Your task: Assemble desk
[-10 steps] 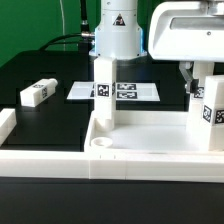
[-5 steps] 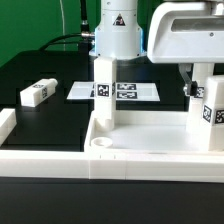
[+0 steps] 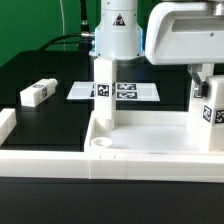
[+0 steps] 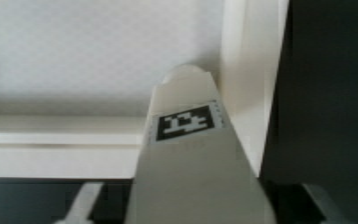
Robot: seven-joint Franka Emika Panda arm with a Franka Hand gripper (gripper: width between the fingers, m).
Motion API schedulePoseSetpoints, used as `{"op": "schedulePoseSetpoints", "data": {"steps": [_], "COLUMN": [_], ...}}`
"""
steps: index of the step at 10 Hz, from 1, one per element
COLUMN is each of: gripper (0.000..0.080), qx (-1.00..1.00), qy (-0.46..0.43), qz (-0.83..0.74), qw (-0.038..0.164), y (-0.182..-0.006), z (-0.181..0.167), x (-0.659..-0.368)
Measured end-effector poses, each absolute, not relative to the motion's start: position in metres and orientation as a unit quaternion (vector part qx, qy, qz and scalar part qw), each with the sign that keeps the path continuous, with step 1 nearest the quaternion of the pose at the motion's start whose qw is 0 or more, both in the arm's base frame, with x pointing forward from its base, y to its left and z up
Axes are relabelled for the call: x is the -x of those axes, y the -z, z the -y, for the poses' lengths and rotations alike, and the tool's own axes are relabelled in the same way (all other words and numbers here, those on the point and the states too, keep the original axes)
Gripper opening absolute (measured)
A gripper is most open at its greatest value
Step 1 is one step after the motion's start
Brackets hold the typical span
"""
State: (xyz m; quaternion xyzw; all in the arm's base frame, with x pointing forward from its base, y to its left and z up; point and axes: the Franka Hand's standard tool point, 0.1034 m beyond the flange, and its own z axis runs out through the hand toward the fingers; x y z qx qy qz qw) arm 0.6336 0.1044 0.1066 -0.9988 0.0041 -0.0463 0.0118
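Observation:
The white desk top (image 3: 140, 150) lies in front, rim up. One tagged white leg (image 3: 103, 95) stands upright in its far corner on the exterior view's left. A second tagged leg (image 3: 210, 108) stands upright in the far corner on the exterior view's right. My gripper (image 3: 205, 85) hangs straight over a third leg, in the near right corner, its fingers down on either side of the leg's top. In the wrist view the leg (image 4: 194, 150) rises between the fingers (image 4: 87, 203) with dark gaps on both sides, so the jaws look open around it. A fourth leg (image 3: 35, 93) lies loose on the black table.
The marker board (image 3: 115, 90) lies flat behind the desk top. A low white border rail (image 3: 6, 122) runs along the table on the exterior view's left. The robot's base (image 3: 118, 35) stands at the back.
The gripper's fingers have moved closer together around the near right-hand leg. The legs and the desk top have not moved.

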Motion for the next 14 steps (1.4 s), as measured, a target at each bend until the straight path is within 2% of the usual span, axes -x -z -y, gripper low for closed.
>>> {"op": "schedulePoseSetpoints", "data": {"steps": [3,14], "gripper": [0.0288,0.0290], "qx": [0.998,0.869], "qy": [0.046,0.028], "qz": [-0.049,-0.492], "qw": [0.015,0.044], "y": [-0.1065,-0.1066], "z": [-0.1043,-0.1002], "x": [-0.6336,-0.6332]}}
